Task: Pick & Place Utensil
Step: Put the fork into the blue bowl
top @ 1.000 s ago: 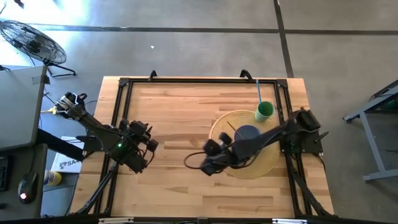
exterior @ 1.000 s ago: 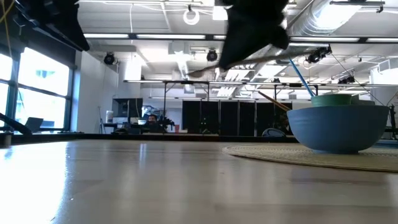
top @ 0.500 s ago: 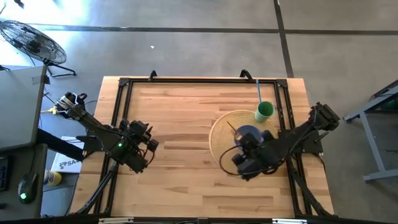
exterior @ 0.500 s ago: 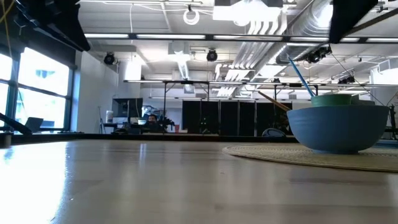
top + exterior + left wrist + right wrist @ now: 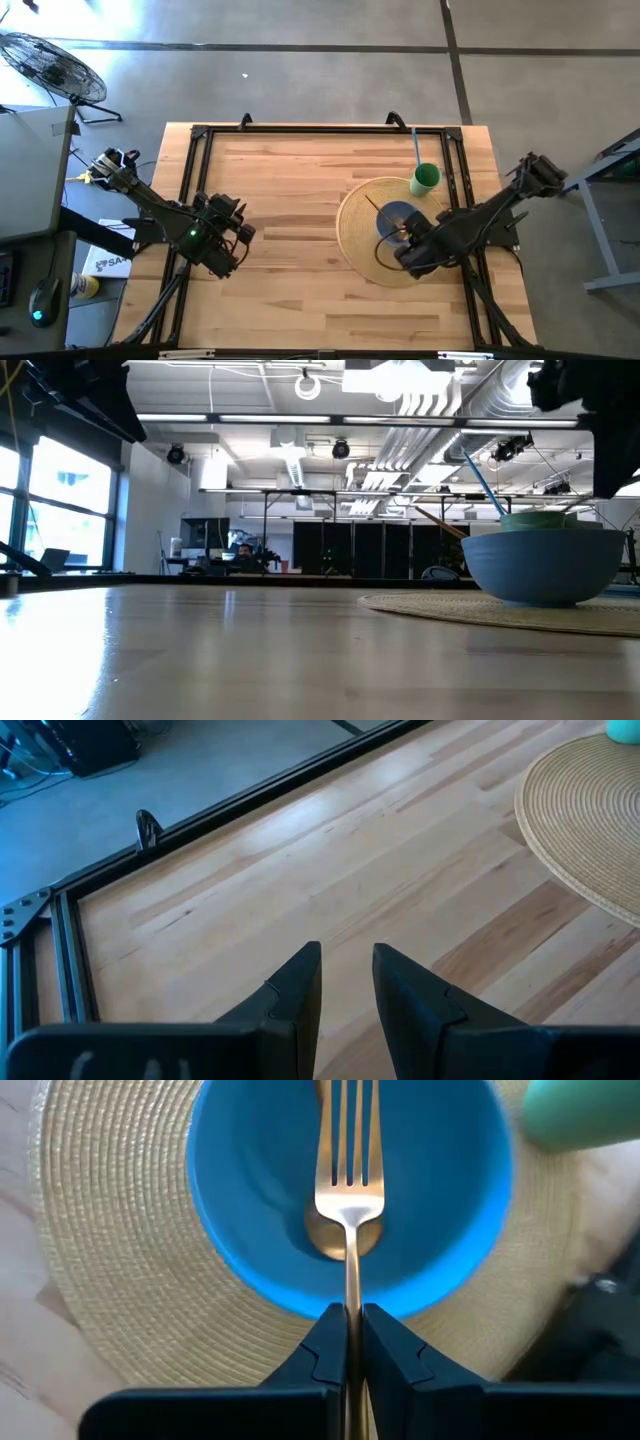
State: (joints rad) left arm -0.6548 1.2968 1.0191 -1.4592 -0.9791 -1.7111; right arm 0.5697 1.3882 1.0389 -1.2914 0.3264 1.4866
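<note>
1. Between the right gripper's [image 5: 349, 1342] pinching jaws, the fork [image 5: 348, 1190] is hanging, tines over the bowl [image 5: 240, 1270].
2. Inside the bowl, a spoon [image 5: 341, 1240] is already lying; placing is underway, so lowering and releasing likely come next.
3. Farther off, the left gripper [image 5: 346, 985] is waiting, jaws slightly spread.

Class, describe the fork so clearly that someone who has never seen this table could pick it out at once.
Start at the round woven mat on the table's right half, where a blue bowl sits. Above that bowl, the right gripper pinches a gold fork by its handle. Its tines set it apart from the gold spoon in the bowl beneath it.
</note>
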